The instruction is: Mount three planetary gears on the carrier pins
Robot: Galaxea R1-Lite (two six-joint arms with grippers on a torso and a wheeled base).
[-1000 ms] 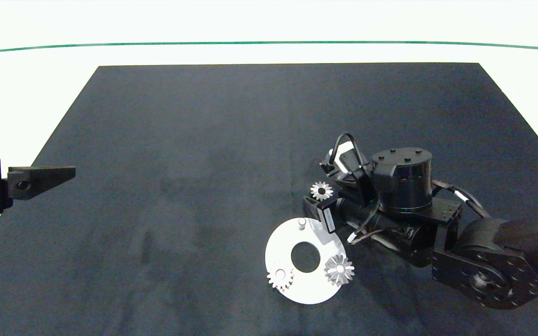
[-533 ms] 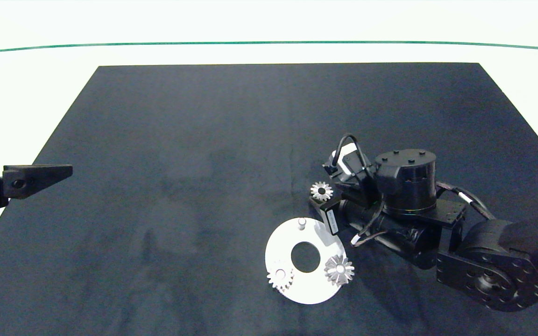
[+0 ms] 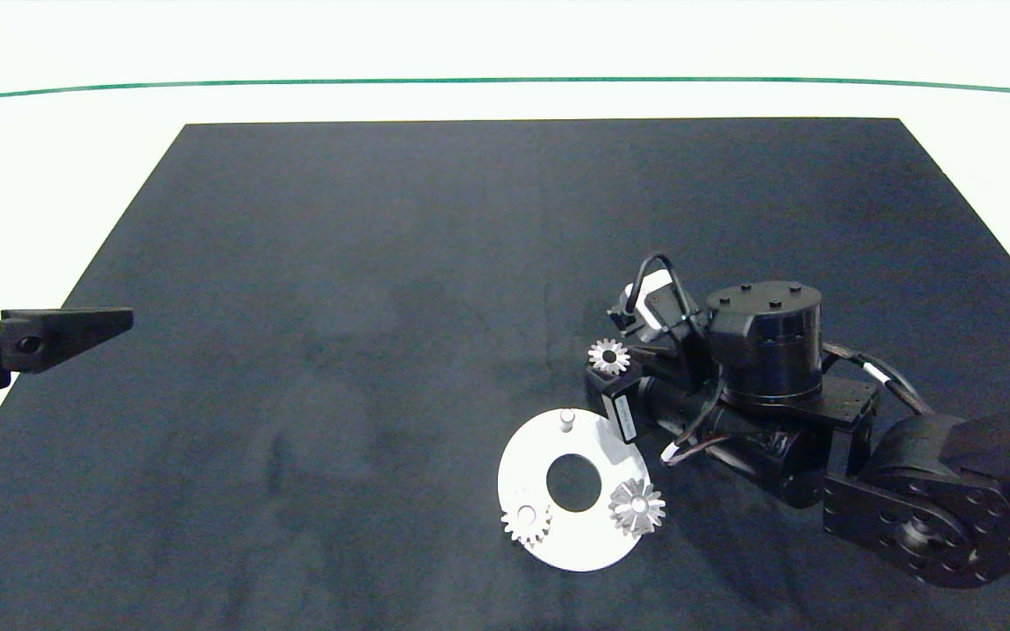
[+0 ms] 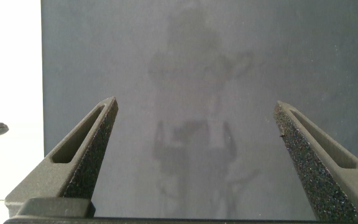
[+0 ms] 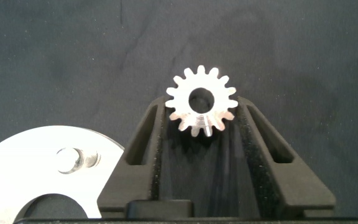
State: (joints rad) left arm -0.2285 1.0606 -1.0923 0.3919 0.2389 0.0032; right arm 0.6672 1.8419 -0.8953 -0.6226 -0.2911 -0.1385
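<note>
A white disc with a large centre hole lies on the dark mat. Two planetary gears sit on carrier pins at its near side. The far carrier pin stands bare. A third gear is pinched between the fingertips of my right gripper, just beyond the disc and right of the bare pin. My left gripper is open and holds nothing, at the mat's left edge.
The dark mat covers most of the white table, with a green line across the far side. My right arm's bulky wrist reaches over the mat to the right of the disc.
My right gripper has shifted slightly right with the gear in it. The left gripper has barely moved.
</note>
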